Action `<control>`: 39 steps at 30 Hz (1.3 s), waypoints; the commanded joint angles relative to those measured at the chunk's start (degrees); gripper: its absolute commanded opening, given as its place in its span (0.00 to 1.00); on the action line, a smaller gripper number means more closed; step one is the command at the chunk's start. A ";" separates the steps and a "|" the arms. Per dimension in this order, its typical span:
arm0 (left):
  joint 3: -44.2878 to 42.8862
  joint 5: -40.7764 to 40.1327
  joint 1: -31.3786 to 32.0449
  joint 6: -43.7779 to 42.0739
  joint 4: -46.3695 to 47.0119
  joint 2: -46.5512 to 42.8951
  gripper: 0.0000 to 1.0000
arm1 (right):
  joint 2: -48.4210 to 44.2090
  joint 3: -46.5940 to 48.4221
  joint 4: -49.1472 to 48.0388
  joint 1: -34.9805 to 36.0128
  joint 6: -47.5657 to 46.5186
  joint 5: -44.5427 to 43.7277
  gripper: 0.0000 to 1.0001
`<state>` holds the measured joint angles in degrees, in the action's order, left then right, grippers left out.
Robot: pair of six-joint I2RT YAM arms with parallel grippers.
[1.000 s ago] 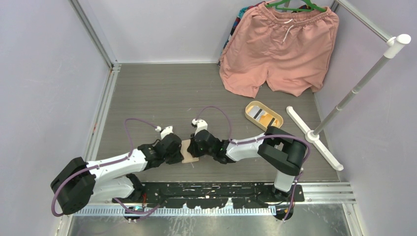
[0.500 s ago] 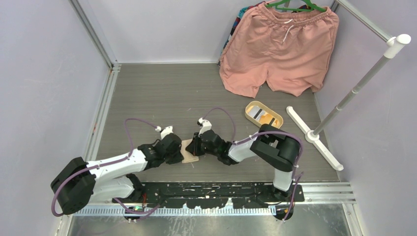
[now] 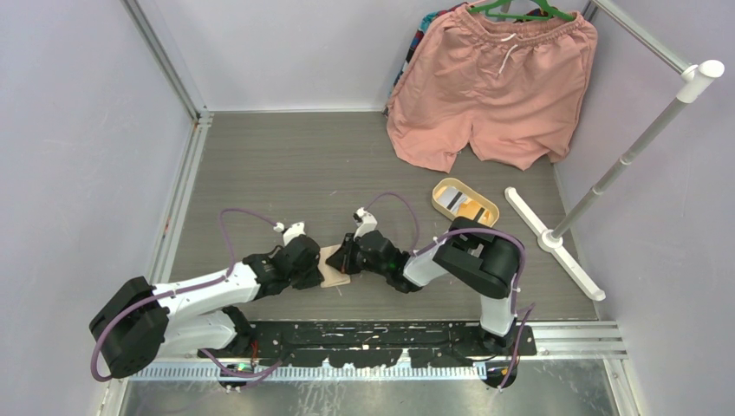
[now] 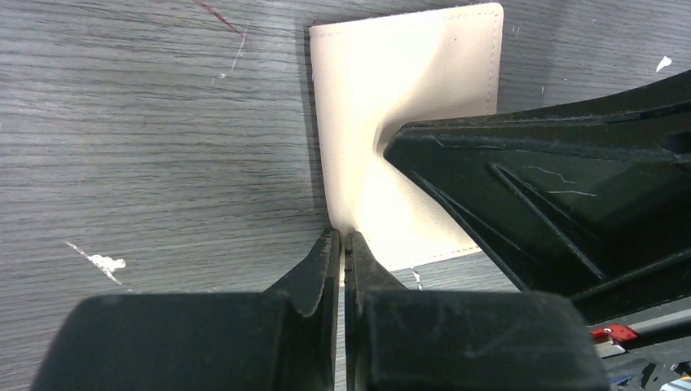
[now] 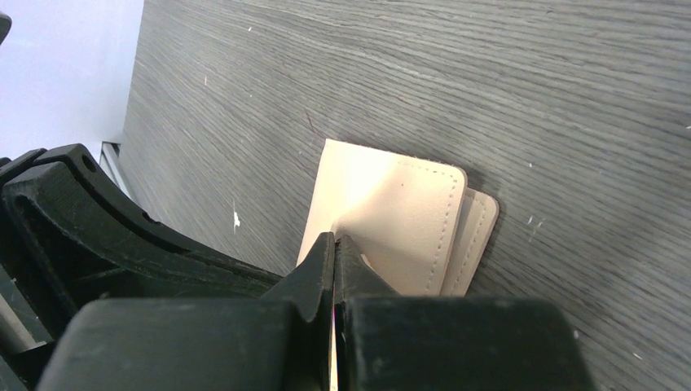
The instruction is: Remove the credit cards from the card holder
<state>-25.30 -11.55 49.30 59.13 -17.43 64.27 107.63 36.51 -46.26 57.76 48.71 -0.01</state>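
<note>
The tan card holder point(image 3: 334, 270) lies closed on the grey table between my two grippers. It also shows in the left wrist view point(image 4: 399, 98) and the right wrist view point(image 5: 399, 220). My left gripper point(image 3: 320, 270) point(image 4: 342, 238) is shut at the holder's near-left edge, a thin pale sliver between its jaws. My right gripper point(image 3: 344, 261) point(image 5: 334, 240) is shut on a pinched-up fold of the holder's top cover. No card shows in the holder. An orange-yellow card point(image 3: 473, 211) and a pale card point(image 3: 451, 200) lie in the oval tray.
The oval tan tray point(image 3: 442, 185) sits to the back right. Pink shorts point(image 3: 490, 82) hang at the back. A white rack's foot point(image 3: 555, 243) and its pole point(image 3: 646, 134) stand at the right. Walls close in the left and back.
The right arm's elbow has swung left and its wrist has shifted slightly at the holder. The left arm and the holder have stayed in place.
</note>
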 commanded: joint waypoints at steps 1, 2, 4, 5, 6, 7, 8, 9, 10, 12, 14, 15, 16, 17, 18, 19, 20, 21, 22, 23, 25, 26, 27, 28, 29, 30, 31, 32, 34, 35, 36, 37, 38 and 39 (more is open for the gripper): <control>0.03 -0.49 -0.18 -0.91 -1.84 0.89 0.00 | 4.42 -1.77 16.95 -1.40 -1.20 -10.65 0.01; 0.03 -0.49 -0.17 -1.00 -1.96 0.81 0.00 | 4.52 -1.23 18.80 -1.41 -0.84 -11.68 0.01; -0.03 -0.64 -0.17 -0.95 -2.26 0.56 0.00 | 4.82 -0.28 21.75 -1.34 0.05 -14.07 0.01; 0.01 -0.73 -0.17 -0.95 -2.41 0.28 0.00 | 4.91 0.18 23.49 -1.43 0.61 -15.11 0.01; 0.01 -0.79 -0.17 -1.02 -2.65 -0.04 0.00 | 5.03 0.53 25.03 -1.42 1.06 -16.38 0.01; 0.01 -0.90 -0.17 -1.06 -2.95 -0.41 0.00 | 5.04 0.51 25.82 -1.35 1.50 -17.53 0.01; 0.06 -1.05 -0.17 -1.11 -3.28 -0.83 0.00 | 4.98 0.54 26.57 -1.45 2.15 -18.74 0.01; 0.02 -1.22 -0.17 -1.19 -3.59 -1.23 0.00 | 4.95 0.66 27.79 -1.42 2.57 -19.83 0.01; 0.08 -1.39 -0.18 -1.28 -3.87 -1.66 0.00 | 5.03 0.91 29.19 -1.44 3.08 -20.84 0.01; 0.24 -1.54 -0.24 -1.43 -4.40 -2.25 0.00 | 5.46 1.61 32.08 -1.42 4.32 -22.77 0.01; 0.44 -1.57 -0.34 -1.49 -4.80 -2.92 0.00 | 5.55 1.88 33.64 -1.51 5.43 -24.00 0.01; 0.57 -1.55 -0.42 -1.50 -4.88 -3.19 0.00 | 5.63 1.85 34.36 -1.51 5.95 -24.45 0.01; 0.71 -1.54 -0.47 -1.46 -4.90 -3.50 0.00 | 5.76 1.73 34.74 -1.54 6.65 -24.72 0.01; 1.03 -1.54 -0.58 -1.39 -4.87 -3.80 0.00 | 6.01 1.38 34.67 -1.51 7.36 -24.80 0.01; 1.18 -1.54 -0.64 -1.39 -4.77 -4.00 0.00 | 6.52 1.11 34.10 -1.54 8.11 -24.48 0.01; 1.24 -1.54 -0.69 -1.39 -4.60 -3.99 0.00 | 7.02 0.98 33.52 -1.53 8.66 -23.98 0.01; 1.22 -1.54 -0.74 -1.39 -4.63 -4.06 0.00 | 7.64 0.90 32.92 -1.52 9.16 -23.31 0.01; 1.15 -1.54 -0.74 -1.39 -4.55 -3.92 0.00 | 7.98 0.90 32.30 -1.52 9.23 -22.91 0.01; 1.02 -1.60 -0.77 -1.46 -4.51 -3.73 0.00 | 7.99 0.81 31.39 -1.51 8.99 -22.51 0.01; 0.89 -1.63 -0.79 -1.47 -4.52 -3.59 0.00 | 7.78 0.27 30.14 -1.53 8.50 -22.11 0.01; 0.66 -1.59 -0.87 -1.48 -4.38 -3.17 0.00 | 6.34 -1.50 25.62 -1.56 6.91 -20.51 0.03; 0.61 -1.63 -0.87 -1.55 -4.20 -2.95 0.00 | 5.62 -2.34 23.39 -1.51 5.79 -19.37 0.13; 0.60 -1.63 -0.87 -1.60 -4.15 -2.82 0.00 | 4.83 -3.02 21.25 -1.44 4.87 -18.29 0.26; 0.53 -1.63 -0.83 -1.57 -4.00 -2.60 0.00 | 3.92 -3.33 19.76 -1.42 3.91 -17.23 0.37; 0.41 -1.75 -0.87 -1.64 -3.97 -2.44 0.00 | 3.03 -3.26 19.64 -1.42 2.94 -16.04 0.44; 0.23 -1.85 -0.87 -1.79 -4.00 -2.17 0.00 | 1.94 -3.08 20.05 -1.39 2.06 -15.06 0.50; -0.02 -2.00 -0.85 -1.90 -4.11 -1.81 0.00 | 0.78 -2.77 20.26 -1.34 1.07 -14.17 0.57; -0.28 -2.18 -0.87 -1.92 -4.24 -1.40 0.00 | -0.38 -2.51 20.74 -1.35 0.29 -13.42 0.62; -0.78 -2.56 -0.86 -2.02 -4.12 -0.65 0.00 | -2.98 -2.05 21.57 -1.30 -0.92 -12.24 0.69; -1.04 -2.74 -0.87 -2.10 -4.04 -0.06 0.00 | -4.29 -1.44 22.26 -1.26 -1.73 -11.46 0.71; -1.28 -2.96 -0.88 -2.09 -4.06 0.37 0.00 | -5.65 -0.86 23.13 -1.25 -2.27 -10.92 0.74; -1.58 -3.07 -0.87 -2.09 -4.02 0.67 0.00 | -6.87 -0.26 23.64 -1.24 -3.00 -9.95 0.76; -1.79 -3.32 -0.85 -2.05 -3.91 0.94 0.01 | -8.31 0.31 24.15 -1.31 -3.75 -9.21 0.77; -1.96 -3.57 -0.87 -1.99 -3.87 1.26 0.01 | -9.79 0.84 24.69 -1.26 -4.39 -8.80 0.78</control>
<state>-25.63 -13.52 48.47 57.98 -20.10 64.03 100.68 37.69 -37.19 57.23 51.24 -8.51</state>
